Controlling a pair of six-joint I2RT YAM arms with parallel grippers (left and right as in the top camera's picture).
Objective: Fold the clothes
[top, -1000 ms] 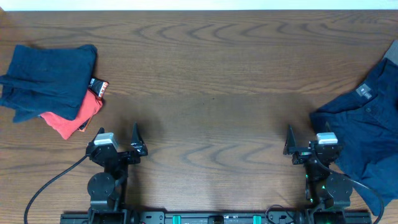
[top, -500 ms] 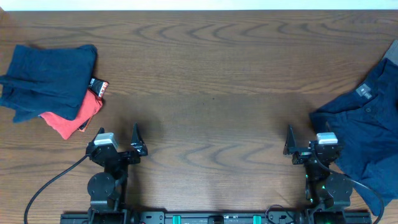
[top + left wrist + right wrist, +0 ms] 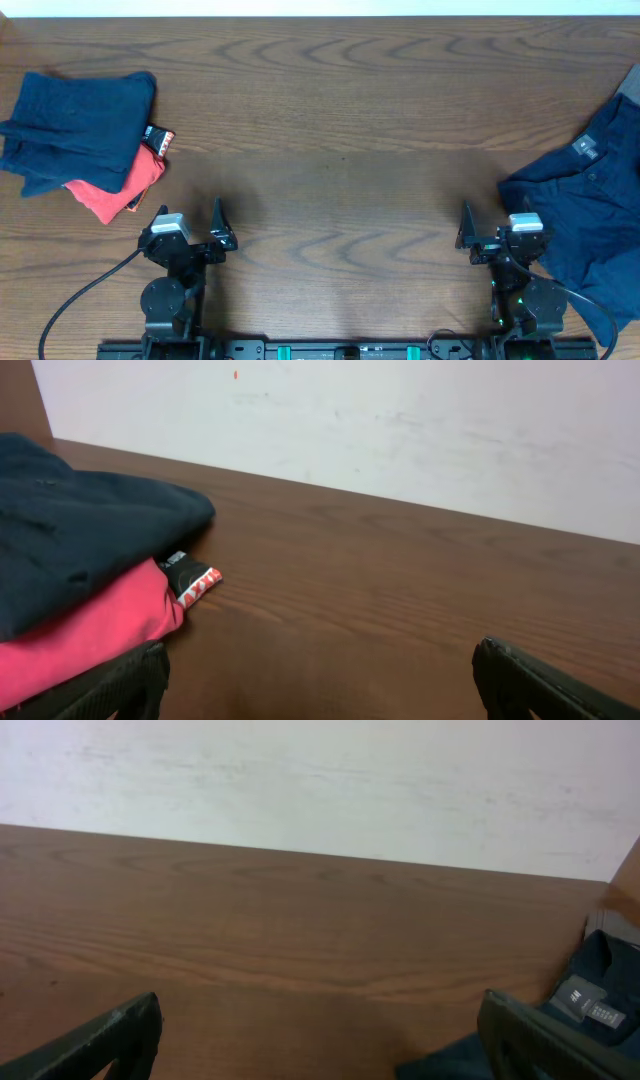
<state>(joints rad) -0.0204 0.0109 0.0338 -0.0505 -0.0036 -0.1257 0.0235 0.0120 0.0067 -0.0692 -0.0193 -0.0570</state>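
The right claw (image 3: 495,228) is wide open and empty. Just to its right, at the frame's right edge, lie the dark blue shorts (image 3: 590,205), long way running up and down. The left claw (image 3: 190,222), also wide open, is far from them. Their pale label (image 3: 585,1000) is too small to read.

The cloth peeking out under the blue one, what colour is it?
The cloth is red, clearest in the left wrist view.

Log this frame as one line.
left pincer: open, empty | right pincer: open, empty | navy shorts: unfolded, table's right side, untouched | navy garment over red garment: stacked, left side
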